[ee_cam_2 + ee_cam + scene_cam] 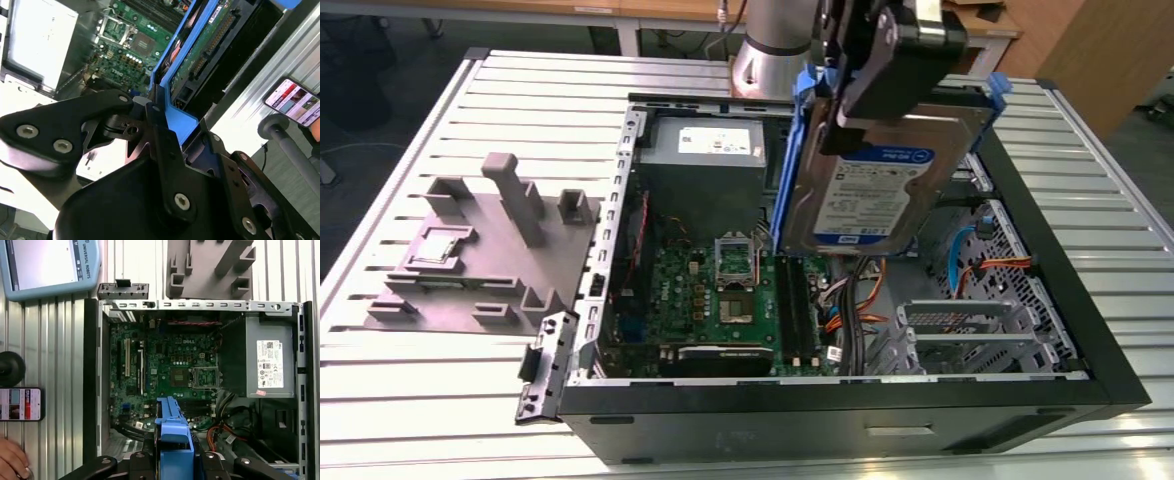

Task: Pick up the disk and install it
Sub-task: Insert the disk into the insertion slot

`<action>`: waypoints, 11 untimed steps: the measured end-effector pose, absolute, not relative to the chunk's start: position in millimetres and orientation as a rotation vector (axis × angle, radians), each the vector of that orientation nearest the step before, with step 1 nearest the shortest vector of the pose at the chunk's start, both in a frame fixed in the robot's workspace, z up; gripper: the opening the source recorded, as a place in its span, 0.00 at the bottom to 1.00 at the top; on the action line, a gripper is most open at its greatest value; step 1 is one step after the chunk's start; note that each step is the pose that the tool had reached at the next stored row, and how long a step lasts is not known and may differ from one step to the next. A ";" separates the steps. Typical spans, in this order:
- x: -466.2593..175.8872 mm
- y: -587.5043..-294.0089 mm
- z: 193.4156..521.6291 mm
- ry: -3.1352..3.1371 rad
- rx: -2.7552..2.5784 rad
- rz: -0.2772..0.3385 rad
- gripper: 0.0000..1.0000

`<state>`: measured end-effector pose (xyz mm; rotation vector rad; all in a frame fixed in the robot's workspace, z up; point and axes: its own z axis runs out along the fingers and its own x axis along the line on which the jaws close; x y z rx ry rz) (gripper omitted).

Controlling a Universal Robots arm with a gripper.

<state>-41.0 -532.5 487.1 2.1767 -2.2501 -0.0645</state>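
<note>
Exterior view: gripper (861,105) is pinching the disk (867,190), holding it upright at upper centre above the open computer case (854,415).
Second wrist view: fingers (167,155) are clamping its blue frame.
First wrist view: slatted bench (60,340) is carrying a phone (20,404).

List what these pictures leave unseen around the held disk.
- Exterior view: the disk hides part of the computer case interior behind it; the gripper covers its upper edge.
- Second wrist view: the disk's label face is turned away; the gripper's links cover its near end.
- First wrist view: a hand is cut off by the picture's edge.
</note>
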 end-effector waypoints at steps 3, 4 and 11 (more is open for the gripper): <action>-32.4 -536.5 486.1 -2.250 2.177 -0.064 0.36; -29.2 -537.4 485.6 -2.250 2.177 -0.065 0.36; -8.6 -543.1 482.2 -2.250 2.177 -0.065 0.36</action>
